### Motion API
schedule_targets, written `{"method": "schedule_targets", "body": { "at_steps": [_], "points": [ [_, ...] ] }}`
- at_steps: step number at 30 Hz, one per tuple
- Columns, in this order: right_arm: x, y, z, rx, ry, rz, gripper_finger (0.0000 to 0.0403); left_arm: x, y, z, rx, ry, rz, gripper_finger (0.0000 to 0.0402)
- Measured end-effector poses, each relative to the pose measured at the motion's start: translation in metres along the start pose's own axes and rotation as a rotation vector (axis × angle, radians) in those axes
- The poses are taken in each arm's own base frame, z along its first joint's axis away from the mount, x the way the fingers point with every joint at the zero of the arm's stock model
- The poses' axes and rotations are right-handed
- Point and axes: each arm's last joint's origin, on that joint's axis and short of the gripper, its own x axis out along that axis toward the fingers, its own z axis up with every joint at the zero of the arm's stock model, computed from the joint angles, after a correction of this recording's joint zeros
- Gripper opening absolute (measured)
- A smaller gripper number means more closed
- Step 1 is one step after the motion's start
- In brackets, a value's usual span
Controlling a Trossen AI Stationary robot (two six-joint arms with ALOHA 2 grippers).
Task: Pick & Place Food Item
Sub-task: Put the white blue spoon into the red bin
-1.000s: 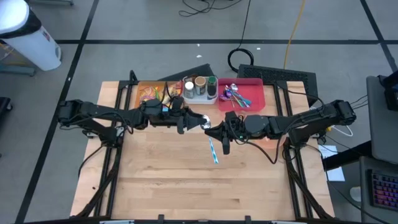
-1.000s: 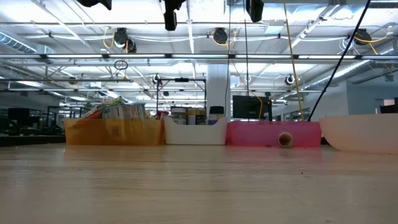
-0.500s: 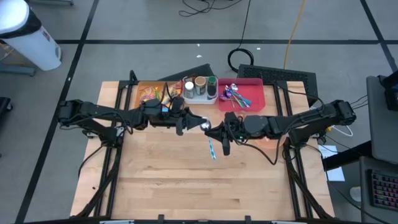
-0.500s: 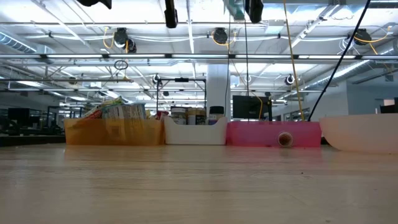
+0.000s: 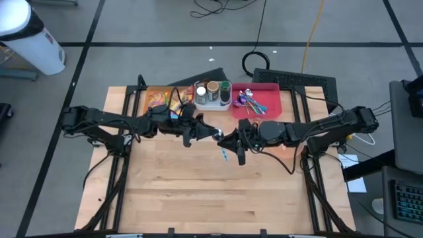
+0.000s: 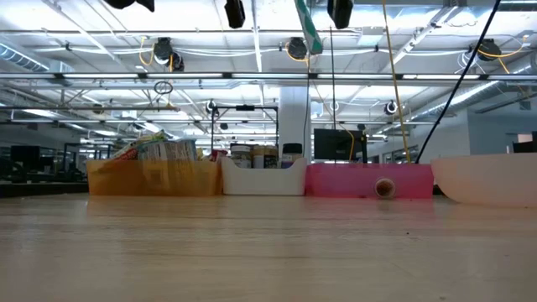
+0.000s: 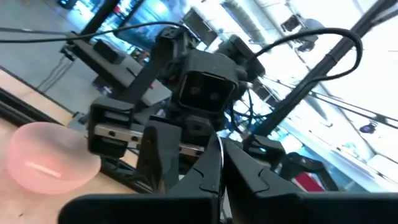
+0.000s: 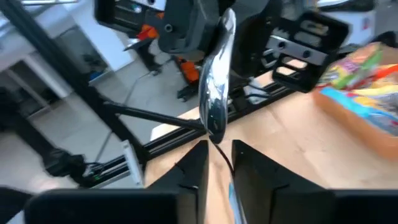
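The wooden counter (image 5: 198,192) carried, along its far edge, an orange bin of packets (image 5: 155,99), a white tray of jars (image 5: 210,94) and a pink bin of utensils (image 5: 261,99). Both arms met above the counter's middle. The spoon (image 5: 221,142), bowl toward the left arm and teal handle hanging down, was raised between them: the left gripper (image 5: 213,134) had its fingers clamped together on the spoon's bowl, while the right gripper (image 5: 225,141) had its fingers standing narrowly apart around the spoon's neck.
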Motion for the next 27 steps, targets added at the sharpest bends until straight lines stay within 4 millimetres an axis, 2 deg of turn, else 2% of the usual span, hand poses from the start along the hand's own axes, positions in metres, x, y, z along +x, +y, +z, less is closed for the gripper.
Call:
{"method": "schedule_targets", "body": {
  "at_steps": [8,14,19,24,27],
  "points": [
    [0.002,-0.009,0.009,0.047,0.058,0.159,0.0140,0.001,-0.003,0.009,0.002,0.045,-0.084,0.0008],
    [0.002,-0.015,0.012,0.045,0.105,0.230,0.0189,0.003,-0.012,0.028,0.009,0.097,-0.218,0.0006],
    [0.002,-0.015,0.017,0.023,0.097,0.315,0.0210,0.006,-0.028,0.050,0.051,0.125,-0.343,0.0005],
    [0.002,-0.007,0.033,0.039,-0.041,0.511,0.0216,0.008,-0.047,0.070,0.113,0.131,-0.445,0.0007],
    [0.007,-0.004,0.034,0.094,-0.061,0.619,0.0216,0.008,-0.056,0.079,0.147,0.121,-0.482,0.0005]
  ]
}}
